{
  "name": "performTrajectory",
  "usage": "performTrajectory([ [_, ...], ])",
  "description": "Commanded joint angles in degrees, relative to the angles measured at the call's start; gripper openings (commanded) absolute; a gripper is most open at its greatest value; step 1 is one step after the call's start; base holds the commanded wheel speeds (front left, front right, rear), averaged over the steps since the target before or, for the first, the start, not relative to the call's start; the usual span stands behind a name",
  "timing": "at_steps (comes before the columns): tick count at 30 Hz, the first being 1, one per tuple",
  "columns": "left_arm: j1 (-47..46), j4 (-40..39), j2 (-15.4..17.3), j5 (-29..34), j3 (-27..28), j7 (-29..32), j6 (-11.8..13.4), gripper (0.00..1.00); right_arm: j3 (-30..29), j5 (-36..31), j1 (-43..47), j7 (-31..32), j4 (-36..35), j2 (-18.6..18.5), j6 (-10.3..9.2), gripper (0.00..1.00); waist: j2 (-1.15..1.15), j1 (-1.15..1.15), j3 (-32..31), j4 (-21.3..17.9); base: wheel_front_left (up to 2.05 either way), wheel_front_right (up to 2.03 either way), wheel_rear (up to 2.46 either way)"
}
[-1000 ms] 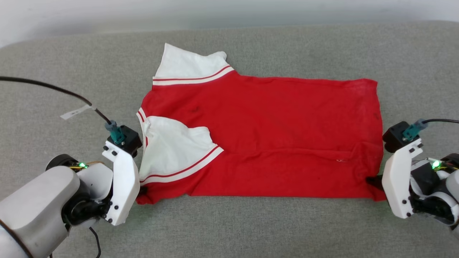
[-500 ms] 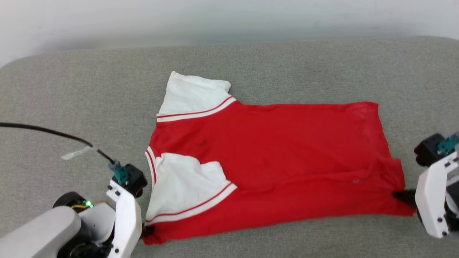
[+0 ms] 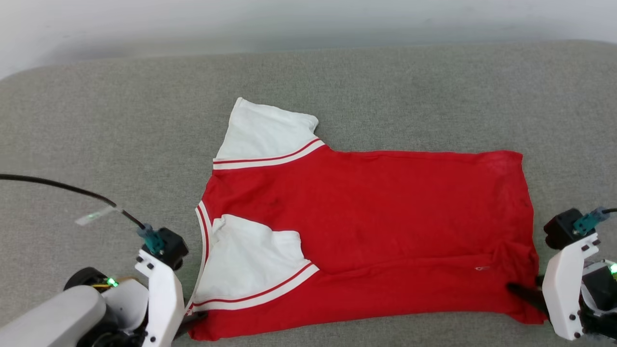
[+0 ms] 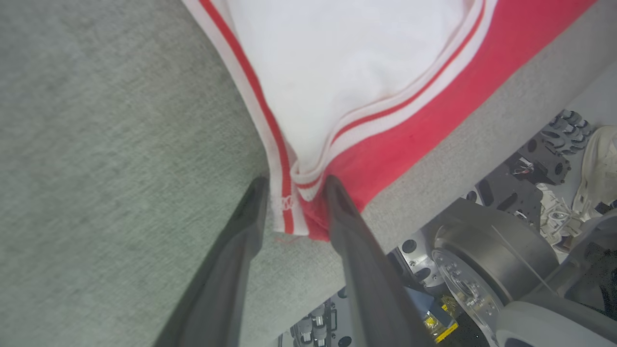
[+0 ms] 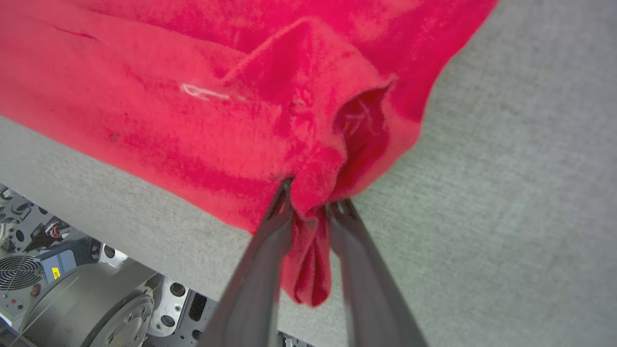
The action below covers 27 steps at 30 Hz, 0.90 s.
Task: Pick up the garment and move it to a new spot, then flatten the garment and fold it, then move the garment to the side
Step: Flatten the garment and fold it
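The garment (image 3: pixel 366 217) lies spread, plain red face up, on the grey cushioned surface (image 3: pixel 96 125). Its white sleeves are at the left, the nearer one folded onto the body. My left gripper (image 4: pixel 294 185) is at the garment's (image 4: pixel 361 72) near left corner. Its fingers stand apart, and the striped collar edge lies loose between them. My right gripper (image 5: pixel 311 200) is at the near right hem corner. Its jaws are slightly parted, with a bunched fold of the garment (image 5: pixel 217 96) still between them. In the head view, the left gripper (image 3: pixel 193 317) and the right gripper (image 3: pixel 518 289) sit at those two corners.
The surface's front edge (image 4: pixel 434 159) runs just behind both grippers, and the robot's base (image 4: pixel 482 270) shows below it. A black cable (image 3: pixel 62 188) crosses the left side. A pale wall (image 3: pixel 308 19) stands behind, with bare cushion beyond and on both sides of the garment.
The head camera has shifted, so the whole picture sits lower. Both grippers have parted their jaws at the near corners. The garment now lies flatter.
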Motion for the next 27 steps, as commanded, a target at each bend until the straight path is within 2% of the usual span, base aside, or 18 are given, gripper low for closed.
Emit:
performTrajectory([
  [1, -0.8, 0.0, 0.6, 0.2, 0.8, -0.8, 0.1, 1.0, -0.7, -0.3, -0.6, -1.3, -0.8, 0.4, -0.02, 1.0, 0.0, -0.01, -0.7, 0.1, 0.0, 0.0, 0.0],
  [7, -4.5, -1.4, 2.2, 0.4, 4.9, -3.6, 1.1, 1.0, -6.1, -4.7, -2.4, -11.7, -4.8, 1.3, -0.02, 1.0, 0.0, -0.01, -1.9, 0.1, 0.0, 0.0, 0.0],
  [10, -8.3, -1.1, 2.5, 3.7, 7.4, -7.0, 1.8, 1.0, -11.0, -8.7, -2.7, -18.5, -6.3, 3.8, -0.02, 1.0, 0.0, -0.01, -1.6, -0.2, 0.0, 0.0, 0.0],
  [15, -14.4, 1.9, 0.8, 7.1, 10.3, -10.0, 3.1, 1.0, -19.0, -17.0, -0.8, -27.9, -9.4, 9.7, -0.04, 1.0, 0.0, -0.01, -0.3, -1.3, 0.0, 0.0, 0.0],
  [21, -22.6, 7.0, -1.0, 6.9, 12.6, -6.9, 2.5, 1.0, -28.7, -26.2, 3.6, -34.9, -16.0, 18.6, -0.02, 1.0, 0.0, -0.01, 3.2, -3.4, 0.0, 0.0, 0.0],
  [27, -31.8, 11.4, -3.1, 5.8, 13.7, -0.1, 1.4, 1.0, -32.4, -32.3, 8.0, -36.9, -23.9, 24.5, -0.03, 1.0, 0.0, -0.01, 9.2, -5.5, 0.0, 0.0, 0.0],
])
